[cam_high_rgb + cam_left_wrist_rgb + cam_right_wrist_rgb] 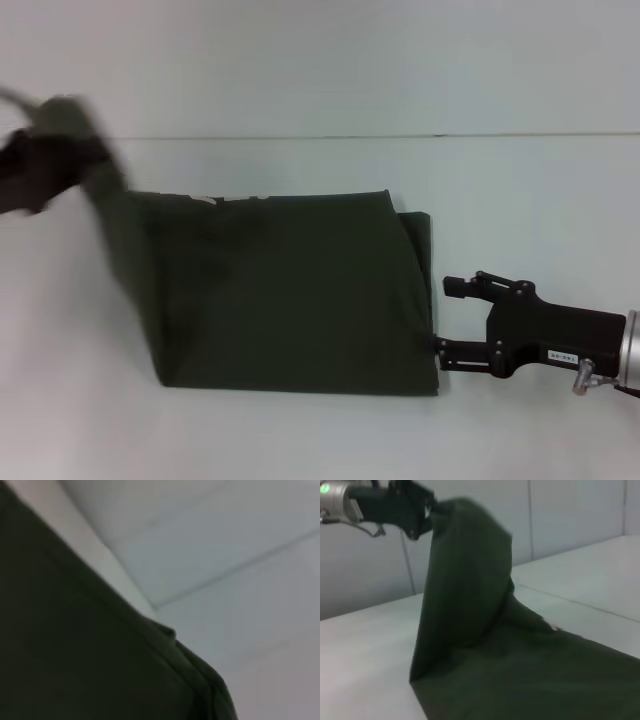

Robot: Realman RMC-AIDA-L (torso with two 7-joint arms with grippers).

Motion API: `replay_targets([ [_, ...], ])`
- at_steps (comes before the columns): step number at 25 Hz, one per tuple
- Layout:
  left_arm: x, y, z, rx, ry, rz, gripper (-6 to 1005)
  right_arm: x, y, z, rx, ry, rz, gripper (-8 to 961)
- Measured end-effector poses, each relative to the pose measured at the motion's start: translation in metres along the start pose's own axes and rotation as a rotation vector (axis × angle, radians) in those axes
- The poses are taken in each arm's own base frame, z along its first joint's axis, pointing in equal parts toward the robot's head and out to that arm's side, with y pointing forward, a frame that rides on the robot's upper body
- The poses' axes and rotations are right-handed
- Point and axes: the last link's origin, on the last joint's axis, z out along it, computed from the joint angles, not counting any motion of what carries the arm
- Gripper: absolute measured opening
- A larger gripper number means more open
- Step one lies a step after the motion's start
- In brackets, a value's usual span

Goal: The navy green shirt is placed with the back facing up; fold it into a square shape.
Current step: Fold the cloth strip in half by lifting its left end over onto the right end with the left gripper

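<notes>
The navy green shirt (290, 300) lies partly folded on the white table (530, 200). My left gripper (45, 150) is raised at the far left and is shut on the shirt's left part, which hangs up from the table as a steep flap. The right wrist view shows that gripper (426, 512) pinching the top of the lifted flap (465, 580). The left wrist view shows dark cloth (75, 655) up close and white surfaces beyond it. My right gripper (448, 320) is low at the shirt's right edge with its jaws apart; its lower finger (460, 355) is above that edge.
A seam line (400, 135) runs across the table behind the shirt. Bare white surface lies in front of the shirt, behind it and to its right. A small pale mark (205, 199) shows at the shirt's far edge.
</notes>
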Motion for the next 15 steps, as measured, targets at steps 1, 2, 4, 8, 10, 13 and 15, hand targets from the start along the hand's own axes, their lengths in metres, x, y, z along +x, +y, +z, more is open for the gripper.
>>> replay_targets([
  [1, -0.005, 0.007, 0.021, -0.038, -0.031, 0.007, 57, 0.001, 0.0, -0.001, 0.005, -0.002, 0.005, 926],
  [2, -0.011, 0.013, 0.038, -0.065, -0.052, 0.014, 57, 0.003, 0.0, -0.003, 0.013, -0.003, 0.011, 926],
  [4, -0.024, 0.023, 0.073, -0.117, -0.096, 0.028, 58, 0.005, -0.001, -0.007, 0.028, -0.008, 0.023, 926],
  [8, -0.06, 0.036, 0.139, -0.167, -0.182, 0.051, 59, 0.013, -0.002, -0.021, 0.059, -0.019, 0.054, 927],
  [10, -0.079, 0.037, 0.161, -0.176, -0.218, 0.049, 60, 0.017, -0.001, -0.029, 0.073, -0.029, 0.071, 927],
  [13, -0.107, 0.035, 0.182, -0.164, -0.266, 0.063, 61, 0.022, 0.0, -0.043, 0.098, -0.044, 0.09, 927],
  [15, -0.122, 0.03, 0.186, -0.143, -0.29, 0.062, 62, 0.023, 0.0, -0.049, 0.11, -0.056, 0.104, 926],
])
